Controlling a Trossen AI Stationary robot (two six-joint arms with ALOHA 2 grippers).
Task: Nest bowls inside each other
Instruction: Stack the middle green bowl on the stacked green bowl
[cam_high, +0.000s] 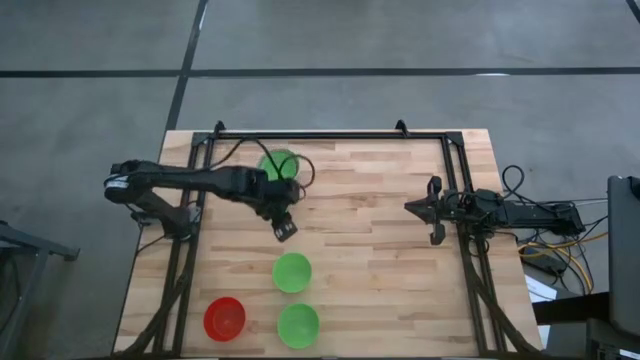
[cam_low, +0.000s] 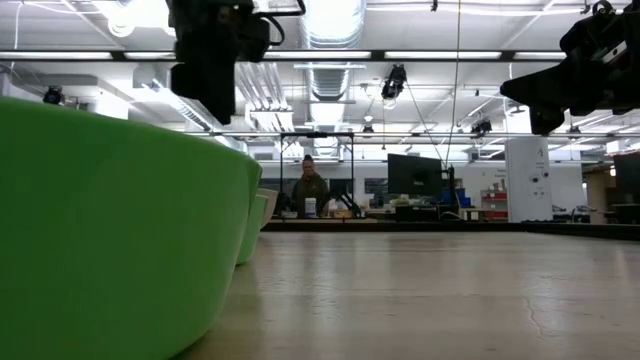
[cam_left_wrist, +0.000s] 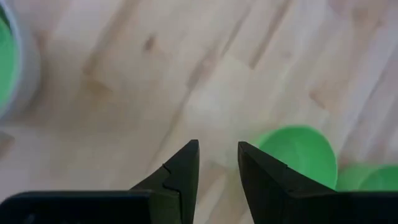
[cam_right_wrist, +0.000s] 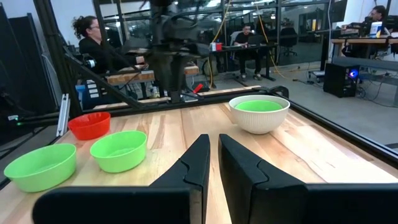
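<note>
A white-grey bowl (cam_right_wrist: 259, 118) with a green bowl (cam_right_wrist: 258, 106) nested inside it stands at the table's far middle, partly under my left arm in the high view. Two more green bowls (cam_high: 292, 272) (cam_high: 298, 325) and a red bowl (cam_high: 224, 318) stand singly on their bases near the front edge. My left gripper (cam_high: 285, 230) hangs open above bare wood between the white-grey bowl and the nearer green bowl (cam_left_wrist: 298, 155), pointing steeply down with nothing between its fingers. My right gripper (cam_right_wrist: 213, 142) waits at the right side, level, with a narrow gap between its fingers and nothing in it.
A black frame (cam_high: 330, 135) runs round the wooden table top. Bare wood lies between the bowls and the right arm (cam_high: 500, 210). Cables lie past the right edge. People sit at desks in the room beyond the table.
</note>
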